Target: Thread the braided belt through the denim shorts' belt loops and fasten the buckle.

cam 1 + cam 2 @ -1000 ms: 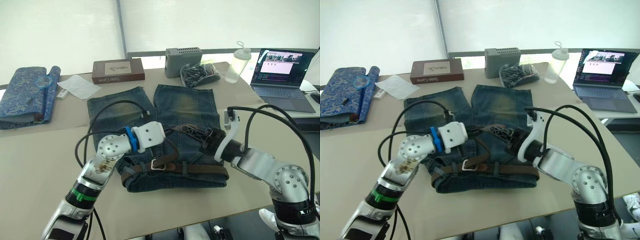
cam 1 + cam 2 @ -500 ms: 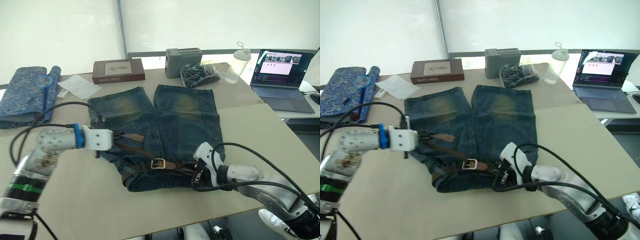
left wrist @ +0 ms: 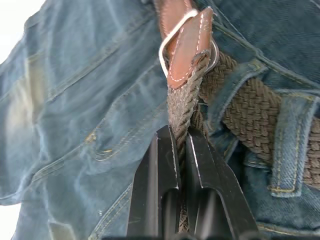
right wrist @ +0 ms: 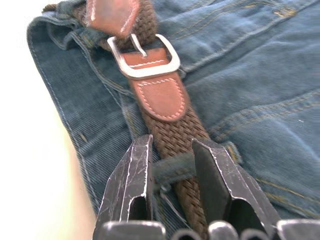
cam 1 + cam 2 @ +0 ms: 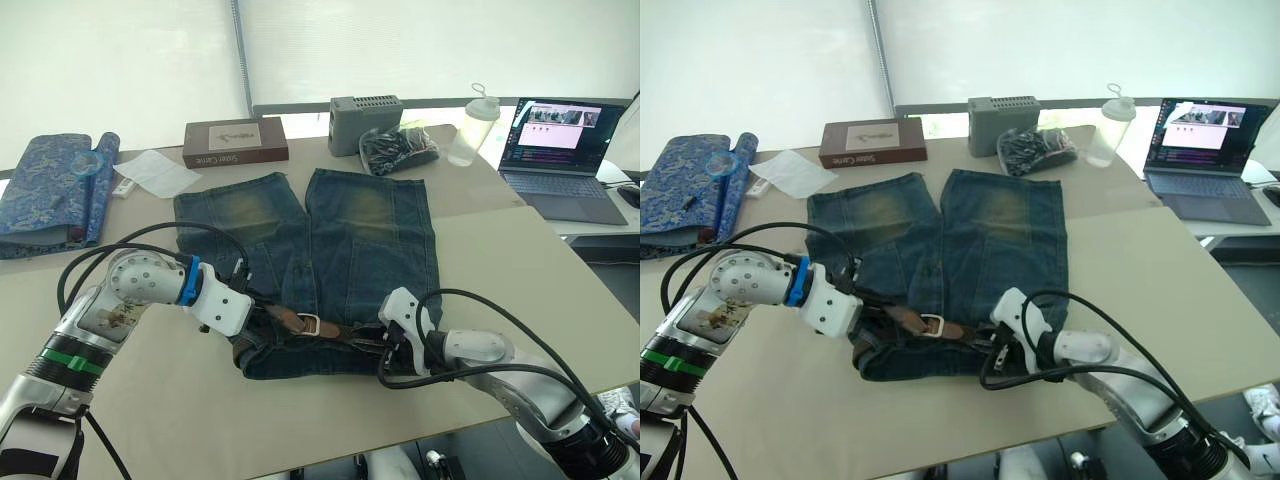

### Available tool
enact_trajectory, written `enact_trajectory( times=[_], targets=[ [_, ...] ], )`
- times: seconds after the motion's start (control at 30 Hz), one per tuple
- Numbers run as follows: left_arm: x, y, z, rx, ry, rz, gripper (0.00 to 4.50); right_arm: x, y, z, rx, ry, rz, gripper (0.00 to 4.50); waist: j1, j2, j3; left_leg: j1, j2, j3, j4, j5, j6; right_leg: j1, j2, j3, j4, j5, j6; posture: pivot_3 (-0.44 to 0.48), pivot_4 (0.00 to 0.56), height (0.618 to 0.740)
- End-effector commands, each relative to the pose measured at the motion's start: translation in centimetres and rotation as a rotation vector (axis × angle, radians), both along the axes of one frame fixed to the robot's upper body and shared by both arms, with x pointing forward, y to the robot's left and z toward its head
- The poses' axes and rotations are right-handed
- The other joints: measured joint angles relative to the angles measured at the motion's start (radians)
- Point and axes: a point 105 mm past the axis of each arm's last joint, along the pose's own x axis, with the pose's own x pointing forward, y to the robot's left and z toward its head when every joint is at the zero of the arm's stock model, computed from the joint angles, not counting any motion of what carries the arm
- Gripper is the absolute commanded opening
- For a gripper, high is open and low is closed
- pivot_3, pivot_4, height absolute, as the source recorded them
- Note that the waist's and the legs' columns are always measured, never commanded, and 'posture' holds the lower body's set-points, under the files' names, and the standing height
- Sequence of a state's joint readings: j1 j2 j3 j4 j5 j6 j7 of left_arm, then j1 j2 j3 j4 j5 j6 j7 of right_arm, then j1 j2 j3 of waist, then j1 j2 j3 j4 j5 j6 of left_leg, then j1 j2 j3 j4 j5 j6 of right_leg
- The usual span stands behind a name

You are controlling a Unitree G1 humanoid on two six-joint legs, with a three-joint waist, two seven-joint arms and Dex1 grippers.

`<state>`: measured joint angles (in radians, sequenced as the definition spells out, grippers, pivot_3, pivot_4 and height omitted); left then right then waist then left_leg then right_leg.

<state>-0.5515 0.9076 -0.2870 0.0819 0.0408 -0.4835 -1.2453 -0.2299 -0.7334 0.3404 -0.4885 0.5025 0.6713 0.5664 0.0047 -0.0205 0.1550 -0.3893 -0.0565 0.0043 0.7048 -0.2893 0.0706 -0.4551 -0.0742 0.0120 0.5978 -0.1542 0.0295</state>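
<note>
At the shorts' (image 5: 340, 240) waistband, my left pincer (image 3: 181, 150) clamps the belt (image 3: 250, 115) (just behind the buckle (image 4: 145, 57)); my right pincer (image 4: 172, 160) straddles a belt loop (image 4: 172, 167), half open.

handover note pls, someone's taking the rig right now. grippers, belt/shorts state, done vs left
Left gripper: shut on the braided belt's tip end, just short of the buckle.
Right gripper: open, fingers straddling the belt at a belt loop on the waistband.
Denim shorts lie flat on the table, belt running along the waistband through loops.
Done: threading looks mostly complete.
Left: fastening the buckle doesn't look finished.
</note>
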Motion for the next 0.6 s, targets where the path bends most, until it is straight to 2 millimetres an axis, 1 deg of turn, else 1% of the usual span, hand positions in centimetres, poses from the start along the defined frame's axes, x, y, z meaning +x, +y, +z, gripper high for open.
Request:
enact_trajectory(
  times=[0.03, 0.07, 0.2, 0.4, 0.5, 0.57, 0.6],
  targets=[
    [-0.5, -1.1, -0.1, 0.069, -0.037, -0.085, 0.00, 0.1, 0.2, 0.9, 0.007, -0.051, 0.008, 1.43, 0.002, 0.000, 0.000, 0.000, 0.000, 0.000, 0.000, 0.000, 0.000, 0.000, 0.000, 0.000, 0.001, 0.000, 0.000, 0.000, 0.150, 0.740],
    [-0.4, -1.3, -0.1, 0.074, -0.045, -0.091, 0.00, 0.1, 0.3, 0.9, 0.010, -0.051, 0.007, 1.43, 0.002, 0.000, 0.000, 0.000, 0.000, 0.000, 0.001, 0.000, 0.000, 0.000, 0.000, 0.000, 0.001, 0.000, 0.000, 0.000, 0.150, 0.740],
    [1.2, -2.0, 0.7, 0.090, -0.106, -0.031, 0.00, 0.0, 0.8, 1.4, 0.034, -0.061, 0.011, 1.43, 0.008, 0.000, 0.000, 0.000, -0.001, 0.000, 0.006, 0.000, 0.000, 0.001, 0.000, -0.001, 0.004, 0.000, 0.000, 0.000, 0.150, 0.740],
    [1.9, -2.0, 1.2, 0.138, -0.143, 0.016, 0.00, -0.3, 1.7, 2.4, 0.089, -0.081, 0.055, 1.43, 0.005, 0.000, 0.000, 0.000, -0.001, 0.000, 0.007, -0.001, 0.001, 0.001, 0.001, 0.000, 0.007, 0.000, 0.001, 0.000, 0.150, 0.740],
    [2.1, -2.6, 1.7, 0.144, -0.170, 0.010, 0.00, 0.4, 2.0, 2.0, 0.055, -0.079, 0.061, 1.43, 0.005, 0.000, 0.000, 0.000, -0.001, 0.000, 0.008, -0.001, 0.001, 0.000, 0.001, 0.000, 0.007, -0.001, 0.001, 0.000, 0.150, 0.740],
    [2.0, -3.0, 1.6, 0.147, -0.171, 0.000, 0.00, 1.0, 2.4, 1.8, 0.039, -0.085, 0.061, 1.43, 0.005, 0.000, 0.000, 0.000, -0.002, 0.001, 0.008, -0.001, 0.001, 0.000, 0.000, 0.000, 0.009, -0.001, 0.001, 0.000, 0.150, 0.740],
    [1.9, -3.1, 1.4, 0.150, -0.171, -0.005, 0.00, 1.2, 2.6, 1.8, 0.034, -0.091, 0.065, 1.19, 0.005, 0.000, 0.000, 0.000, -0.002, 0.001, 0.008, -0.001, 0.001, 0.001, 0.000, 0.000, 0.009, -0.001, 0.001, 0.000, 0.150, 0.740]
  ],
)
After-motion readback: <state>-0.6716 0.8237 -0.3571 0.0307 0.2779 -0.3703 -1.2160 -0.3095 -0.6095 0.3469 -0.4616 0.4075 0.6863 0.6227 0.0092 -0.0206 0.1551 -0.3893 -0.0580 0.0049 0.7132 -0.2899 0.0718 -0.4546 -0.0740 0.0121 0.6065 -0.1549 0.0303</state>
